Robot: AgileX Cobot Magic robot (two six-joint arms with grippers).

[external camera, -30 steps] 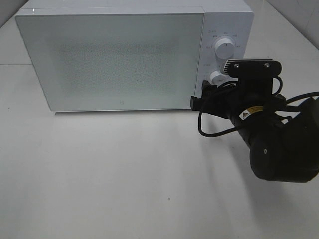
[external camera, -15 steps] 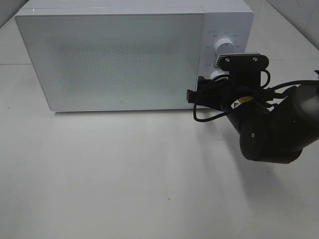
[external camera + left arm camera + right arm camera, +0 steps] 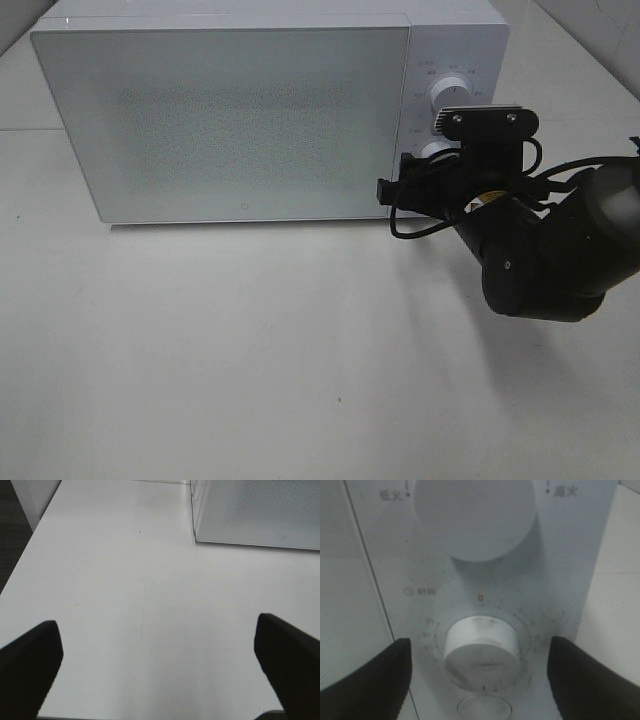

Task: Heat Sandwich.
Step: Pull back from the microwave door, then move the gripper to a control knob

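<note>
Right gripper [image 3: 479, 672] spread wide, empty, fingers [image 3: 367, 677] flanking lower timer knob [image 3: 481, 647] on microwave [image 3: 455, 40] panel, clear of it. Upper knob [image 3: 475, 515] just above. Microwave door [image 3: 220, 120] shut, frosted: sandwich not visible in any view. Left gripper [image 3: 157, 670] wide open, empty, over white table [image 3: 125, 580]

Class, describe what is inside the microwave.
The microwave door is shut; its speckled panel hides the interior. No sandwich shows in any view, so its contents cannot be told.
</note>
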